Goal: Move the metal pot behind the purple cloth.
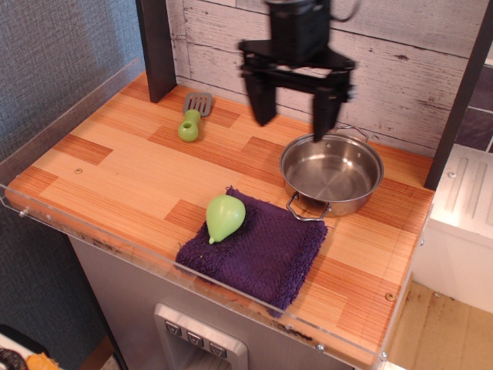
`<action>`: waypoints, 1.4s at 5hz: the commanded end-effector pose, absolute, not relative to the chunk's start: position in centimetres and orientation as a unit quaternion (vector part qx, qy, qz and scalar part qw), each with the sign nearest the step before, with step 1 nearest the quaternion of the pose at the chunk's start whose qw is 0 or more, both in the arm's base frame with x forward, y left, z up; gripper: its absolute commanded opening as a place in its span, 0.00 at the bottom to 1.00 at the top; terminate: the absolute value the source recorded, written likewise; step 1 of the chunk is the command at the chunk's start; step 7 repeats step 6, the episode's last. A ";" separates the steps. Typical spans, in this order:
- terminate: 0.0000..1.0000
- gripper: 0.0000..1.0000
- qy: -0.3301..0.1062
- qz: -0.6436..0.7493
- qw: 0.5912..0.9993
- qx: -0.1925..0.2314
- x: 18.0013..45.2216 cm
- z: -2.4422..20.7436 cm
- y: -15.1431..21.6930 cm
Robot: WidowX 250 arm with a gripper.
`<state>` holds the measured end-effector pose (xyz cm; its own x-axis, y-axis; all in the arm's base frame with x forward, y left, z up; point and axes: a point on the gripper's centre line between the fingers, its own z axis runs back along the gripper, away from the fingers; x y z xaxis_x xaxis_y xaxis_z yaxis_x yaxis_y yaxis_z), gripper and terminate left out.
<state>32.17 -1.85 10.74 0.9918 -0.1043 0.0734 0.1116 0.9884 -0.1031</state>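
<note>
The metal pot (pixel 332 174) is a shallow shiny steel pot with two wire loop handles. It stands on the wooden counter right behind the far right part of the purple cloth (pixel 258 248), its near handle at the cloth's back edge. The cloth lies folded near the counter's front edge. My gripper (pixel 293 116) hangs open and empty in the air above the counter, up and to the left of the pot, touching nothing.
A green pear-shaped toy (pixel 223 216) rests on the cloth's left corner. A green-handled spatula (pixel 192 117) lies at the back left. A dark post (pixel 158 46) stands at the back left corner. A clear acrylic rim (pixel 231 287) runs along the counter's front.
</note>
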 end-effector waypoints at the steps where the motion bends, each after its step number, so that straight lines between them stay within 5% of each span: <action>1: 0.00 1.00 -0.063 -0.064 0.996 -0.012 30.7 14.4 3.3; 5: 0.00 1.00 -0.092 -0.015 0.996 0.008 29.7 15.2 4.6; 6: 1.00 1.00 -0.092 -0.015 0.996 0.008 29.7 15.2 4.6; 7: 1.00 1.00 -0.092 -0.015 0.996 0.008 29.7 15.2 4.6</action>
